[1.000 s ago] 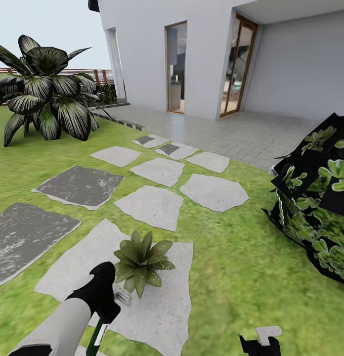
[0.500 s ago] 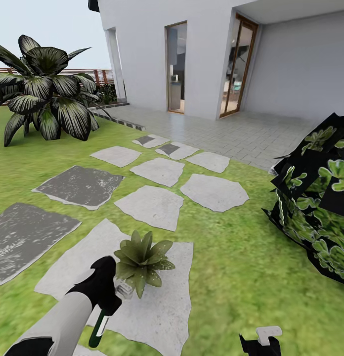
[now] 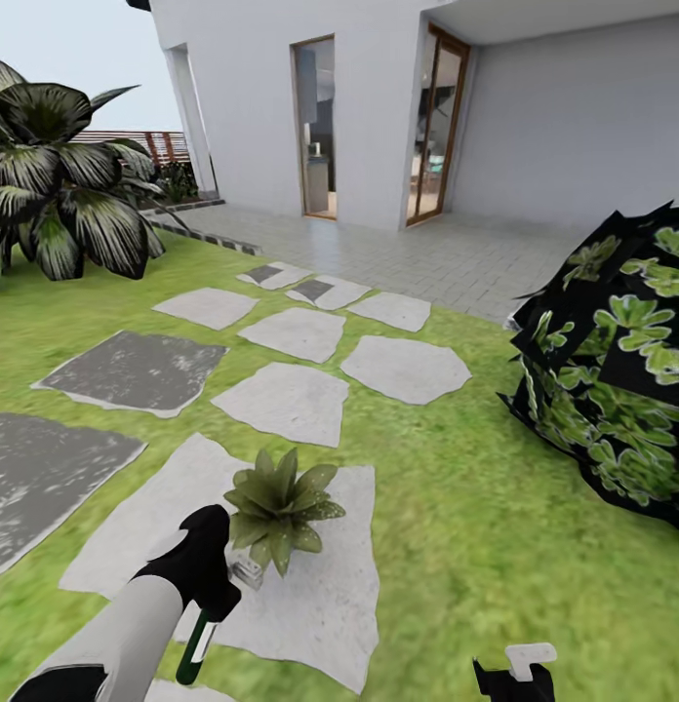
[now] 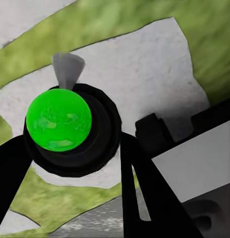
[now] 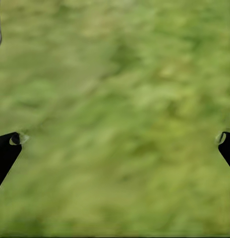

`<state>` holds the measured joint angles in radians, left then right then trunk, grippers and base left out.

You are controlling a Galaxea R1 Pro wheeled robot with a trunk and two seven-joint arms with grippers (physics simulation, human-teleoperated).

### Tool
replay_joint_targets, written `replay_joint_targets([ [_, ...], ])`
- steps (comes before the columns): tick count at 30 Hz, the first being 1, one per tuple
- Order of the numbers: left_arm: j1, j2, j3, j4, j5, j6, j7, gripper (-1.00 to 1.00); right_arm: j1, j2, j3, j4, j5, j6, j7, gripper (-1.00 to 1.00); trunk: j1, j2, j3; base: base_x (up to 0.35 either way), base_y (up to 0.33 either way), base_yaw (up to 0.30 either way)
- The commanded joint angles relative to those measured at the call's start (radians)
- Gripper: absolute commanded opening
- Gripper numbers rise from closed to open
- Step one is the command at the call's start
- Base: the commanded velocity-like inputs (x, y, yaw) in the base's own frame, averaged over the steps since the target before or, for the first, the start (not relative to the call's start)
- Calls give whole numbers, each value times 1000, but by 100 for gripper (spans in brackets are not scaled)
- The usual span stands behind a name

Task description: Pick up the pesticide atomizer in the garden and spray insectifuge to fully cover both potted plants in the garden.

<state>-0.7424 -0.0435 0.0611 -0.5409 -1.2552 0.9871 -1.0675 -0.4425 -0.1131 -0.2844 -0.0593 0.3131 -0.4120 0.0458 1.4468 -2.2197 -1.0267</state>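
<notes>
On the near stone slab [image 3: 310,595], the left gripper [image 3: 205,575], jaws clamping the atomizer [image 3: 195,651], is spraying the potted plant [image 3: 279,502]; right gripper [image 5: 115,144] gaping empty; next, the second plant.

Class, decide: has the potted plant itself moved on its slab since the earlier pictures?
No. The potted plant sits at the same spot on its stepping slab; only the camera turned.

Potted plant [image 3: 277,508] on slab [image 3: 320,595].

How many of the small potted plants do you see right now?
1. The potted plant sits on a pale slab just ahead of the left claw. The second may be outside the frame.
</notes>
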Motion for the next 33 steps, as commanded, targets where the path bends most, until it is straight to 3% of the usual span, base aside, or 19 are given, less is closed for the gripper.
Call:
replay_joint_targets([
  [1,0,-1,6,-2,-10,4,-9,-100,-1,0,-9,1,4,-4,5,100,0,0,-1,61,307,-299],
  [9,0,-4,6,-5,-12,4,-9,-100,-1,1,-9,1,4,-4,5,100,0,0,-1,91,241,-270],
  [21,-12,7,7,-9,-17,4,-8,-100,-1,-2,-9,1,6,-4,5,100,0,0,-1,4,6,-14],
  [26,-2,5,6,-8,-73,4,-8,-100,-1,-2,-9,1,6,-4,5,100,0,0,-1,0,0,0],
  [33,-3,1,7,-8,-84,5,-8,-100,-1,-2,-9,1,6,-4,5,100,0,0,-1,144,120,0],
])
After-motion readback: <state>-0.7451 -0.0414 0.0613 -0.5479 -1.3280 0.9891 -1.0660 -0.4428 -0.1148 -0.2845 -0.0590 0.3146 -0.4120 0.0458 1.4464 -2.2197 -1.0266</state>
